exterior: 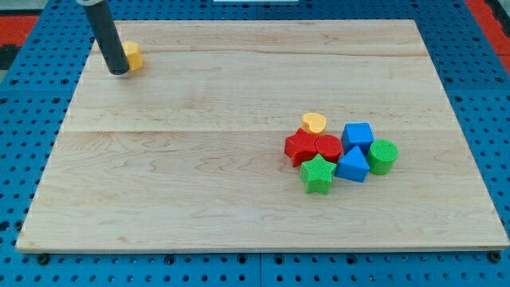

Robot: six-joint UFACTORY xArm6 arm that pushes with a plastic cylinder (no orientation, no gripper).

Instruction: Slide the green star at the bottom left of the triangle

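The green star [317, 174] lies at the lower right of the wooden board [199, 159], touching the lower left side of the blue triangle [353, 165]. It sits just below two red blocks [312, 147]. My tip [118, 72] is at the view's top left, far from the star, touching the left side of a yellow block [133, 56].
In the cluster there are also a yellow heart [314, 123], a blue cube [358, 134] and a green cylinder [382, 156]. The board rests on a blue perforated table [24, 159].
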